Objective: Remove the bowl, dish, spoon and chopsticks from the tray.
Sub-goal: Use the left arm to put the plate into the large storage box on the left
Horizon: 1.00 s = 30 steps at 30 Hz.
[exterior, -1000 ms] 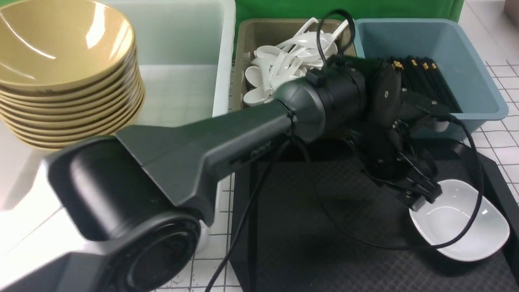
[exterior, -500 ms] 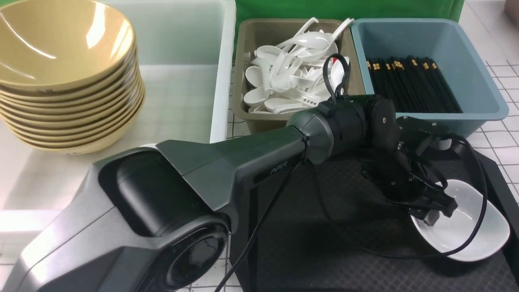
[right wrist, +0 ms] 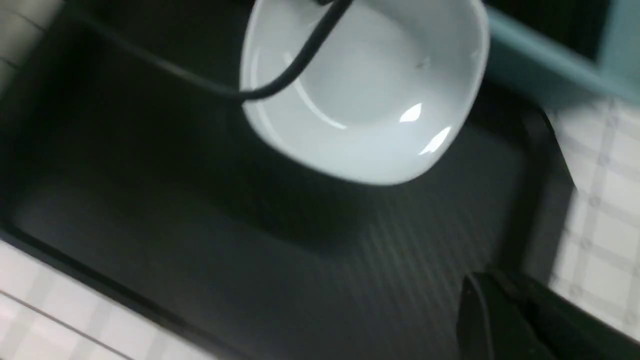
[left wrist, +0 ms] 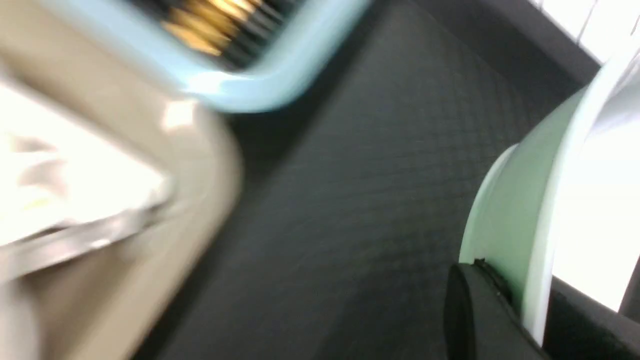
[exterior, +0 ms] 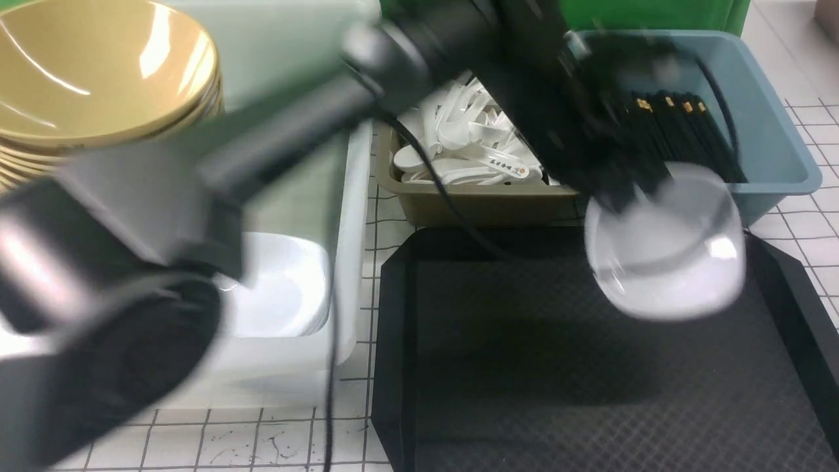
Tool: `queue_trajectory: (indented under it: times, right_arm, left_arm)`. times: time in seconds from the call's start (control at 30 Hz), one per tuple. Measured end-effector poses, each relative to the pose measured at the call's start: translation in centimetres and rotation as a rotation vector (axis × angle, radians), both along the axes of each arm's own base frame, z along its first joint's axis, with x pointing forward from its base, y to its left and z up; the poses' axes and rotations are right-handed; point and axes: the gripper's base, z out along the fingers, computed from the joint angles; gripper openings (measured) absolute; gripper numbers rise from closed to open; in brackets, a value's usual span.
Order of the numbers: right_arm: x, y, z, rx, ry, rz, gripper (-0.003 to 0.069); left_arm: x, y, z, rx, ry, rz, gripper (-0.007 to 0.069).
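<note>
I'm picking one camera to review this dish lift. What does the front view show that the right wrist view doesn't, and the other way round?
Front only: the stacked yellow bowls, the olive spoon bin, a second white dish in the white bin. Right wrist only: the right gripper, shut. Both: the held dish above the tray, the blue bin.

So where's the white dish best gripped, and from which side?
By its thin rim, from above, one finger inside and one outside: the shallow dish looks too wide to span. The left gripper is shut on the rim that way, dish lifted over the tray.
</note>
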Motion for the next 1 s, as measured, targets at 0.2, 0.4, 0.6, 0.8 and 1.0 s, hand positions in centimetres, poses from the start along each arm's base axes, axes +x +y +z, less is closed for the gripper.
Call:
queue_trajectory:
  times: [0.2,0.4,0.6,0.8,1.0]
  right_arm:
    - [1.8,3.1,2.2,0.113,-0.034,0.227,0.0055]
    - [4.9,10.2,1.4,0.100,0.062,0.503,0.0055]
    - [5.9,15.3,0.4,0.064,0.100,0.635,0.0055]
    - [6.7,16.5,0.4,0.045,0.083,0.651,0.0057]
    - [6.8,16.4,0.4,0.019,0.068,0.648,0.0058]
  left_arm:
    - [-0.2,8.4,7.5,0.042,-0.136,0.124,0.0003]
    - [-3.6,19.4,12.2,0.116,-0.227,0.363,0.0003]
    - [-7.2,25.5,10.3,0.176,-0.135,0.514,0.0003]
    - [-9.1,28.4,4.3,0.225,0.029,0.606,0.0003]
    - [-8.9,28.5,-0.1,0.219,0.054,0.643,0.0003]
